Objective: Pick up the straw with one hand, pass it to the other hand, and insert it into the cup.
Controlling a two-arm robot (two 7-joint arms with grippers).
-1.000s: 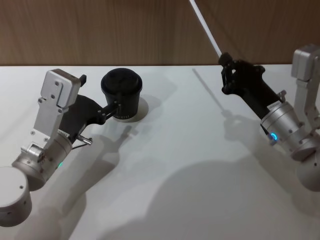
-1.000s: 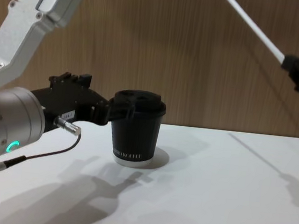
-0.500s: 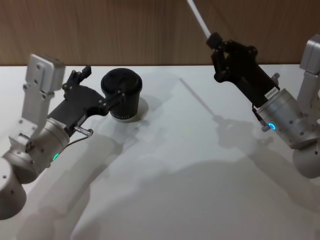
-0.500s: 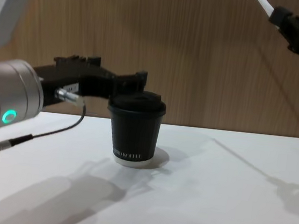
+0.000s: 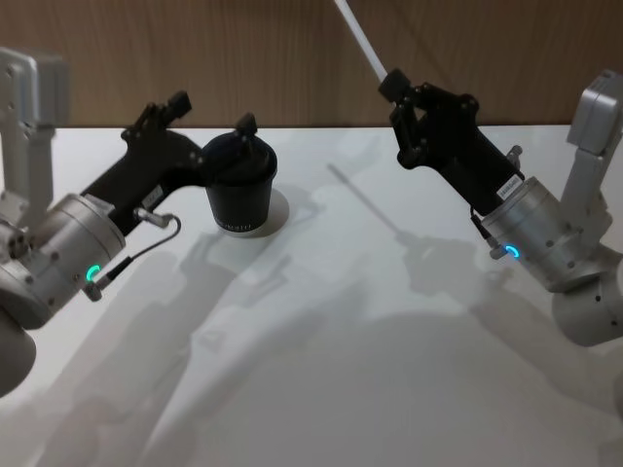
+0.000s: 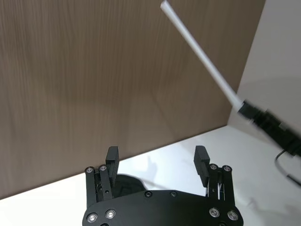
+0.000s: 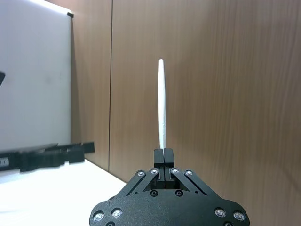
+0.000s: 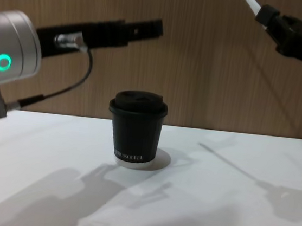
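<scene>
Holding thin white plastic straw [image 5: 358, 37] clenched in black right gripper [image 5: 394, 84], up-right of black lidded paper cup [image 8: 135, 133], free end slanting upward; black left gripper [image 6: 156, 155] agape above cup.

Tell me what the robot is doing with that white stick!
The right gripper pinches the straw by one end and holds it up in the air. The left gripper hangs open above the cup, which stands lidded on the table. The straw has not been passed over yet.
</scene>
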